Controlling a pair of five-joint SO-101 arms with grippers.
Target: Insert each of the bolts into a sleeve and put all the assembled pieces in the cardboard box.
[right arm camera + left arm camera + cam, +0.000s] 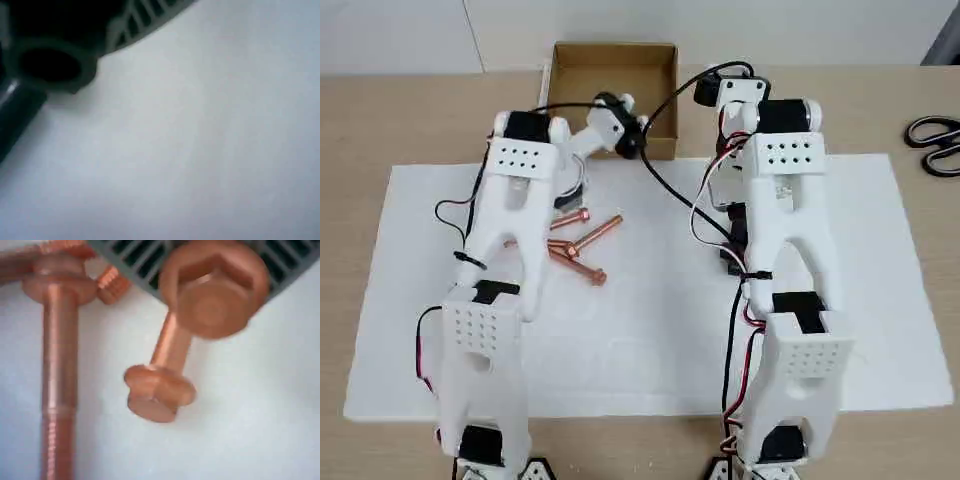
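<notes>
Several copper bolts lie on the white mat (pixel 650 340) beside the left arm. My left gripper (pixel 568 202) is down among them. In the left wrist view a large bolt head (pixel 215 286) sits raised against the grey ribbed finger (pixel 135 260), apparently gripped. Below it on the mat lie a shorter bolt (pixel 159 385) and a long threaded piece (pixel 60 365). My right gripper (pixel 732 245) hangs low over bare mat near the middle. The cardboard box (pixel 615 85) stands at the back centre and looks empty.
Scissors (pixel 935 142) lie on the table at the far right, off the mat. Black cables (pixel 665 170) run from the box area across the mat between the arms. A dark part with a round hole (pixel 47 65) is close to the right wrist camera.
</notes>
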